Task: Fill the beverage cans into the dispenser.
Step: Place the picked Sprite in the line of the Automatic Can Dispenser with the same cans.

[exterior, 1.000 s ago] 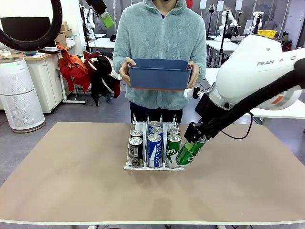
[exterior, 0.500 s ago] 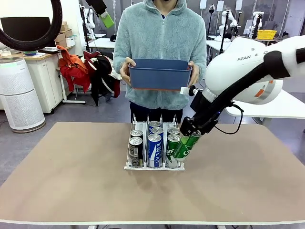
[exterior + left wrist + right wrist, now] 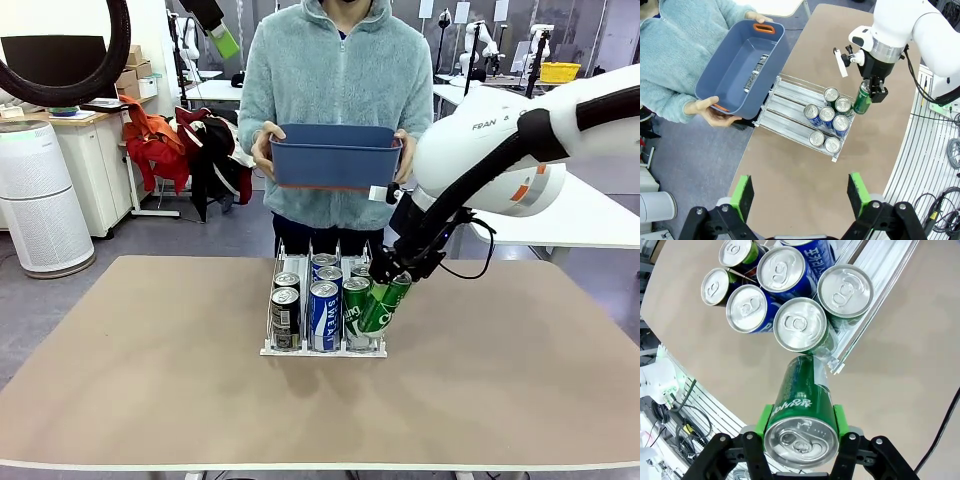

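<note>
- Right pincer clamped on a tilted green can. The can's lower end is at the rack's front corner; whether they touch is unclear.
- Left pincer apart, above the counter.
- The can in the bin is too small to read.

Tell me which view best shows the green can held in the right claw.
Right wrist view: the green can is close up, lid and label clear, clamped in the right claw. Front view shows it tilted at the dispenser, top hidden. Left wrist view shows it small, from above.
</note>
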`<state>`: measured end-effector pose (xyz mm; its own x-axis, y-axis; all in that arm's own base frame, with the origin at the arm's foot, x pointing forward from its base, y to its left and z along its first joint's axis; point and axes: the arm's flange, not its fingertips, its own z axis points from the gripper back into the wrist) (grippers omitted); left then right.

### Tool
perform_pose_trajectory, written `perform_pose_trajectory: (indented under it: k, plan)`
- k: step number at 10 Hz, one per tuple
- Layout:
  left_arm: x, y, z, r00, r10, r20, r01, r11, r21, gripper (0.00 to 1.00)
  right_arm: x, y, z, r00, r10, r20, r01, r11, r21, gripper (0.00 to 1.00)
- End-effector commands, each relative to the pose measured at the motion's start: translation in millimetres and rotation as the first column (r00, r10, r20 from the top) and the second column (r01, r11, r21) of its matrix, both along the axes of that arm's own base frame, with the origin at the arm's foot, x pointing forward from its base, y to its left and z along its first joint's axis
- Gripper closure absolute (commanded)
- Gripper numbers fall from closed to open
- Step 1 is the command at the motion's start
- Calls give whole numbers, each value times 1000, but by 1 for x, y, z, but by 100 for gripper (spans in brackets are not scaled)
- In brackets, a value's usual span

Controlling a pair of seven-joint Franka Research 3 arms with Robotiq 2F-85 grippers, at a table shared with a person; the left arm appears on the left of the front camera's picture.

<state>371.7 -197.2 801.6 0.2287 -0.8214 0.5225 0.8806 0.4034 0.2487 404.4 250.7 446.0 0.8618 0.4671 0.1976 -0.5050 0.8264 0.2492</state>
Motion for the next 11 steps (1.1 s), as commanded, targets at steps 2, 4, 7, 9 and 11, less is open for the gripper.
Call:
perform_pose_trajectory:
  k: [2, 4, 7, 9, 11]
  plan:
    - [0, 3, -2, 1000, 0, -4, 0, 1000, 12, 0, 29, 15, 3, 998, -14, 66, 14, 1000, 2, 42]
    - [0, 3, -2, 1000, 0, -4, 0, 1000, 12, 0, 32, 24, 0, 998, -9, 59, 9, 1000, 1, 42]
    - [0, 3, -2, 1000, 0, -4, 0, 1000, 12, 0, 39, 36, -9, 994, -18, 110, 21, 999, -30, 42]
    - [0, 3, -2, 1000, 0, -4, 0, 1000, 12, 0, 45, 37, -11, 992, -19, 121, 28, 997, -68, 42]
    - [0, 3, -2, 1000, 0, -4, 0, 1000, 12, 0, 55, 38, -15, 990, -37, 134, 48, 996, -79, 42]
